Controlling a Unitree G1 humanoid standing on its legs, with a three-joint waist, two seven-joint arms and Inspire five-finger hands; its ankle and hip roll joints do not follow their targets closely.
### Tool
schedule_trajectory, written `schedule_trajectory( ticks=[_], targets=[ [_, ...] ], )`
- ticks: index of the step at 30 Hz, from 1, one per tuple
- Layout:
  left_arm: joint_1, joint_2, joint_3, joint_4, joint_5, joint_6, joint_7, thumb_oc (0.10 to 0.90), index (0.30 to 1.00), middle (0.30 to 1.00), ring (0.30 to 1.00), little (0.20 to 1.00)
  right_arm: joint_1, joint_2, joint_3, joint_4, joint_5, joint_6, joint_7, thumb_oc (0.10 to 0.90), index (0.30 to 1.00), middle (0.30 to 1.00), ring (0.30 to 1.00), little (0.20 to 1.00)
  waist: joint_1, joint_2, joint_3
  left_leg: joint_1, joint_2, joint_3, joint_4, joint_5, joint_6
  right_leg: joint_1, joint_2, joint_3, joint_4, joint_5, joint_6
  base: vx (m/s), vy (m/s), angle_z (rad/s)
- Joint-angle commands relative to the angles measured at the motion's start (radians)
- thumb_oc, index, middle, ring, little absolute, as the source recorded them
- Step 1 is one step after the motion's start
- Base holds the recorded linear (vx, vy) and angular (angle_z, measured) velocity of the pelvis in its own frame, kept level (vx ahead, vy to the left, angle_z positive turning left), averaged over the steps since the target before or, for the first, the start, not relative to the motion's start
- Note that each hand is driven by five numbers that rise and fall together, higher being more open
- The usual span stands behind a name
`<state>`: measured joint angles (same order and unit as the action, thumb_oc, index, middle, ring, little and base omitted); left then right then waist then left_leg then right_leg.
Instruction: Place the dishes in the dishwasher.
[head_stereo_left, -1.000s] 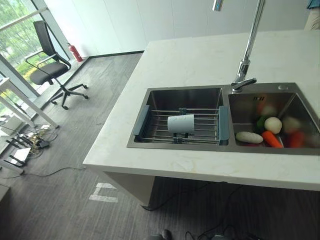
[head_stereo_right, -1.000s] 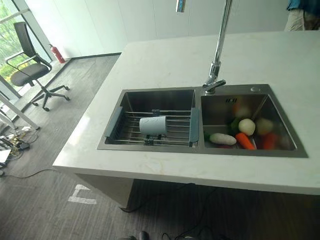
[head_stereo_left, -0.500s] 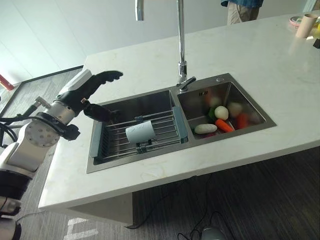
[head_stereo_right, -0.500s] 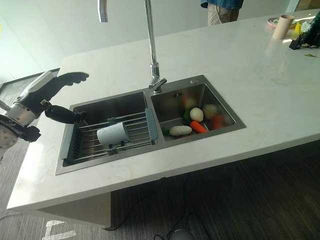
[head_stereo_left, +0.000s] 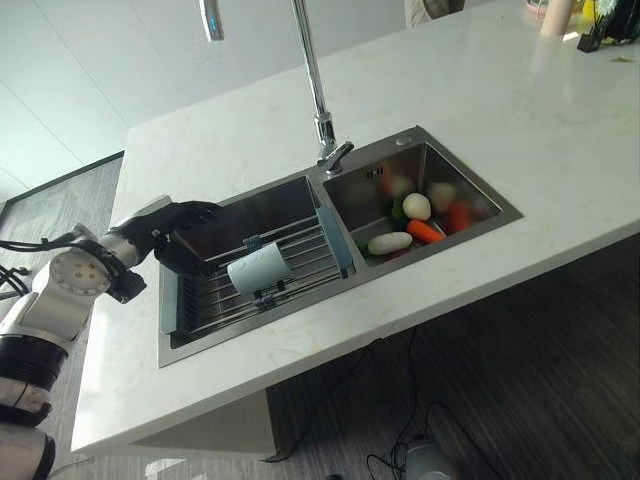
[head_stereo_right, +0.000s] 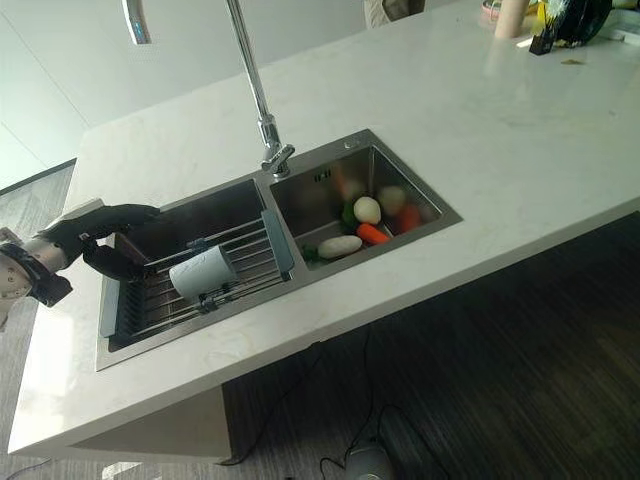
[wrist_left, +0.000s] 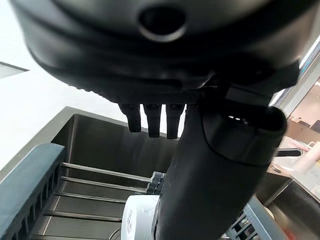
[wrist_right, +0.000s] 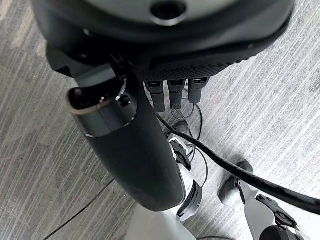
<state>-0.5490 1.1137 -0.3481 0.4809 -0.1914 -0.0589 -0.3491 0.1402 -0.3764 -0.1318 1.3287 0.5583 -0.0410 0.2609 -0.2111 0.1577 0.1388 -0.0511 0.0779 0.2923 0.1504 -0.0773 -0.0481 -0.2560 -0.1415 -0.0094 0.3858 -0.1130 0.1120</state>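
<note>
A pale blue-white cup (head_stereo_left: 258, 272) lies on its side on the wire draining rack (head_stereo_left: 215, 300) that spans the left sink basin (head_stereo_left: 260, 205). My left hand (head_stereo_left: 165, 222) hovers over the rack's left end, fingers straight and apart, a short way left of the cup and not touching it. In the left wrist view the cup (wrist_left: 140, 222) shows just past the thumb (wrist_left: 220, 165), and nothing is in the hand. My right hand (wrist_right: 165, 45) hangs above the grey carpet with relaxed fingers and holds nothing.
The right basin (head_stereo_left: 480, 205) holds a white radish (head_stereo_left: 388, 243), a carrot (head_stereo_left: 428, 231) and other vegetables. A tall chrome faucet (head_stereo_left: 318, 90) rises behind the divider. The white countertop (head_stereo_left: 500, 120) stretches right, with a beige cup (head_stereo_left: 555, 15) at its far corner.
The head camera has swung, so the whole scene has shifted. My left hand, not seen a second ago, came in raised and has since dropped lower over the rack's left end. The cup stays put.
</note>
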Motion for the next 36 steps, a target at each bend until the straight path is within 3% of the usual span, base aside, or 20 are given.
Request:
schedule_trajectory(
  ticks=[1, 22, 36],
  targets=[
    [-0.166, 0.024, 0.109, -0.003, -0.046, -0.023, 0.022, 0.800, 0.900, 0.900, 0.900, 0.900, 0.015, -0.029, -0.005, -0.032, 0.023, -0.029, 0.020, 0.800, 0.900, 0.900, 0.900, 0.900, -0.007, -0.015, -0.026, -0.048, -0.021, -0.064, 0.150, -0.203, 0.021, 0.062, -0.029, 0.033, -0.086, -0.041, 0.094, 0.03, 0.033, -0.02],
    [-0.137, -0.018, 0.075, -0.006, -0.033, -0.002, 0.016, 0.800, 0.900, 0.900, 0.900, 0.900, 0.056, -0.068, -0.033, -0.079, 0.008, -0.027, 0.019, 0.800, 0.900, 0.900, 0.900, 0.900, -0.044, 0.019, 0.003, -0.059, -0.043, -0.049, 0.150, -0.198, 0.022, 0.036, -0.037, 0.071, -0.086, -0.032, 0.100, 0.01, 0.015, -0.03],
    [-0.138, -0.033, 0.030, -0.039, -0.053, 0.062, -0.053, 0.800, 0.900, 0.900, 0.900, 0.900, 0.069, -0.085, -0.036, -0.129, 0.024, -0.028, 0.014, 0.800, 0.900, 0.900, 0.900, 0.900, -0.056, 0.035, 0.024, -0.068, -0.048, -0.049, 0.150, -0.189, 0.017, 0.023, -0.037, 0.078, -0.086, -0.032, 0.097, 0.00, 0.007, -0.04]
  ],
)
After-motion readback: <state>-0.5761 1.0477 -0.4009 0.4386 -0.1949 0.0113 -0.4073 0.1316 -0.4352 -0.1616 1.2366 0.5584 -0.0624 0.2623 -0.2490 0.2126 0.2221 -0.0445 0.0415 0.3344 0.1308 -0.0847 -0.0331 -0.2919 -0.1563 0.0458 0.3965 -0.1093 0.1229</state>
